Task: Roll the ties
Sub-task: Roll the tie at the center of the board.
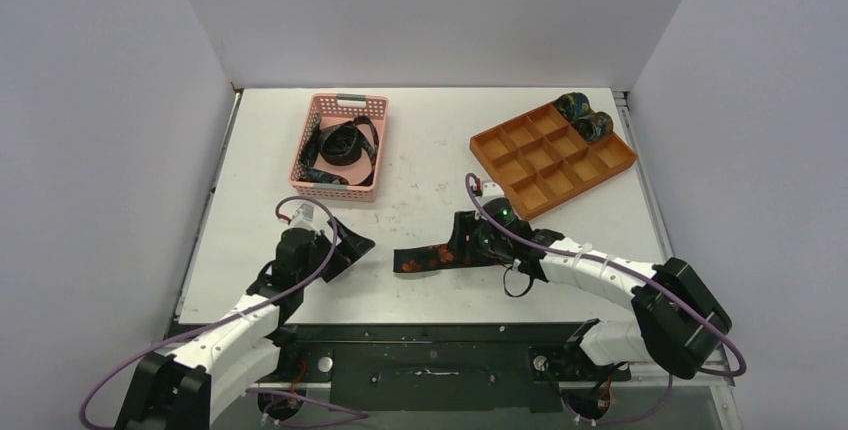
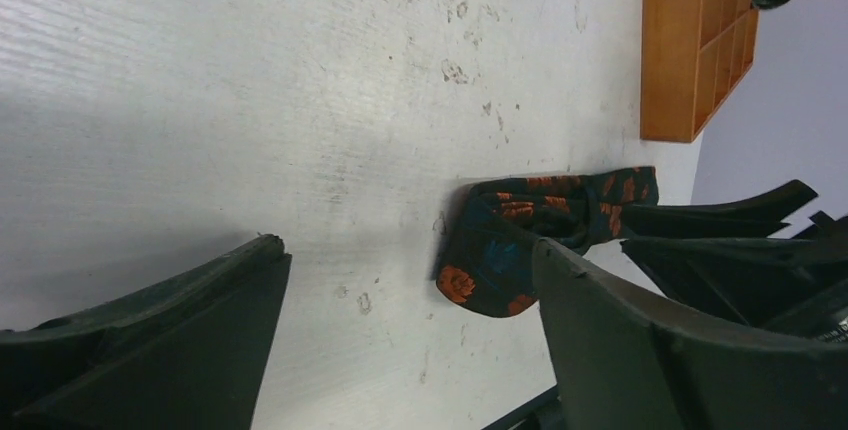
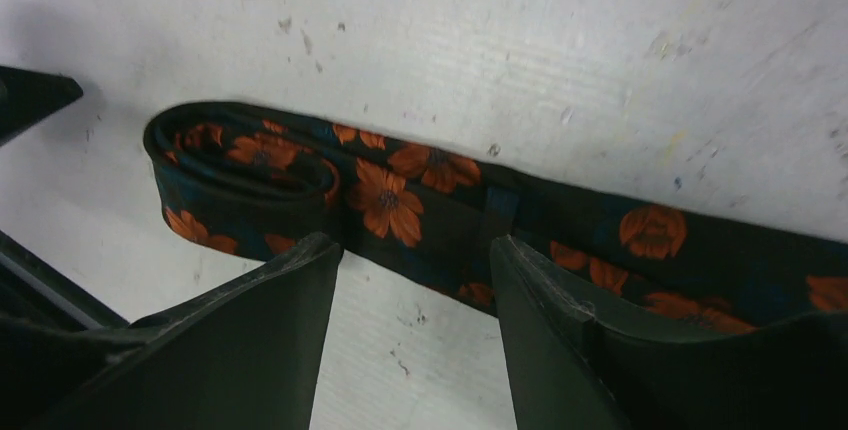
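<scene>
Lying just past the right end effector (image 3: 410, 248), its jaws apart, is the orange-flowered tie (image 3: 400, 190).

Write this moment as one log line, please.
right gripper: open, over flowered tie, one end folded over | left gripper: open, empty | orange tray: two rolled ties | pink basket: loose ties

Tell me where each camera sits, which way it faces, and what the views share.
Top external: above and behind the robot, looking down on the table, pink basket, orange tray, left arm and right arm.
Left wrist: low over the table, facing the robot's right toward the flowered tie; the open left gripper frames the view.
Right wrist: close above that tie, facing down; the open right gripper fills the bottom.
Shared: all three show the flowered tie; top external and left wrist also share the orange tray.
</scene>
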Motion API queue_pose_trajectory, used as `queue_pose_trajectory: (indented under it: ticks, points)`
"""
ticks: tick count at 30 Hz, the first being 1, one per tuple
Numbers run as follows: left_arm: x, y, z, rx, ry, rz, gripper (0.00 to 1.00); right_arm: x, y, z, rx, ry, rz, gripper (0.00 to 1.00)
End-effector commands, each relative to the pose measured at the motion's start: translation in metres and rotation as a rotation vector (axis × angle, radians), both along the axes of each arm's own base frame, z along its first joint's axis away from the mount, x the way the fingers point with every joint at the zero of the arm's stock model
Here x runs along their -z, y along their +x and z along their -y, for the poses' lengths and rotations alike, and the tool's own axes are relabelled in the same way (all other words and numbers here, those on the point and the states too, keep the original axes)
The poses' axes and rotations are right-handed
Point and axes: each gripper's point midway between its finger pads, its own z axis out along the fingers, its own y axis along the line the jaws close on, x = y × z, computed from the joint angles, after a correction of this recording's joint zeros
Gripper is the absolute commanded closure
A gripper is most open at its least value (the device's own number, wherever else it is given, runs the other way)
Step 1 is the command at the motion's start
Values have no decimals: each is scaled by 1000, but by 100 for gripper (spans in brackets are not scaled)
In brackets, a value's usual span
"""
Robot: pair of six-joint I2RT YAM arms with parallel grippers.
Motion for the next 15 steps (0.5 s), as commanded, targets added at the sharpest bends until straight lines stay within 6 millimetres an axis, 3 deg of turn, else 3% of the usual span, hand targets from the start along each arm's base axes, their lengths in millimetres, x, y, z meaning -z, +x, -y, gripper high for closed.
queue_pose_trajectory:
  ticks: [1, 8, 15]
  points:
    - [-38, 20, 18, 59, -57, 110, 1, -22, 3, -32, -35, 196, 35, 43]
    - [-41, 25, 15, 11, -128, 151, 4, -6, -2, -45, -74, 222, -23, 50]
    - [-30, 21, 19, 50, -99, 116, 0, 8, -1, -49, -101, 191, -48, 58]
